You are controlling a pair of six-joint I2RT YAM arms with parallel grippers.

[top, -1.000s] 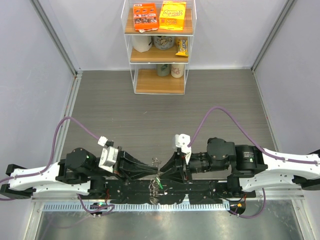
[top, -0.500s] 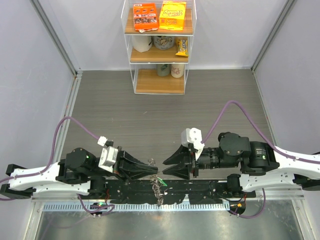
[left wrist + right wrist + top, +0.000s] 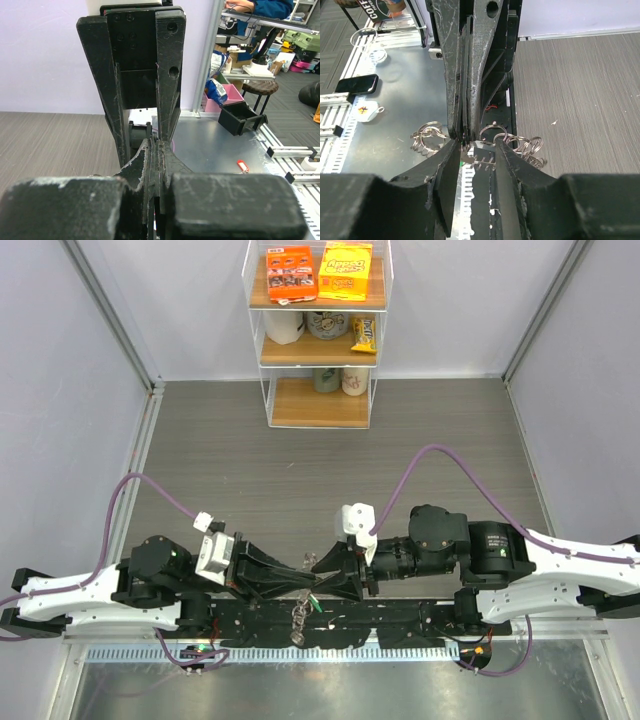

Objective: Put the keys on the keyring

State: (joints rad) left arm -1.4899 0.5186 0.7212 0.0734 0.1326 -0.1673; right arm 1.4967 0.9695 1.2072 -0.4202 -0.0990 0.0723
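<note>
In the top view my left gripper (image 3: pixel 303 583) and right gripper (image 3: pixel 323 581) meet tip to tip above the black base rail. The left gripper (image 3: pixel 157 150) is shut on thin metal of the keyring (image 3: pixel 298 618), a bunch of silvery rings hanging below its tips. In the right wrist view the rings (image 3: pixel 427 136) spread to both sides of the left gripper's shut fingers (image 3: pixel 465 75). My right gripper (image 3: pixel 477 146) is open, its fingers on either side of a silvery toothed key blade (image 3: pixel 482 161) without pinching it. A speck of green (image 3: pixel 315 605) shows by the bunch.
A clear shelf unit (image 3: pixel 318 335) with snack packs and mugs stands at the far wall. The black base rail (image 3: pixel 400 618) and a slotted white strip (image 3: pixel 250 652) run along the near edge. A red tag (image 3: pixel 242 166) lies on the metal surface.
The right gripper drew back to the right, then came in again to the left gripper's tips with its jaws wider. The hanging bunch of rings swung slightly left.
</note>
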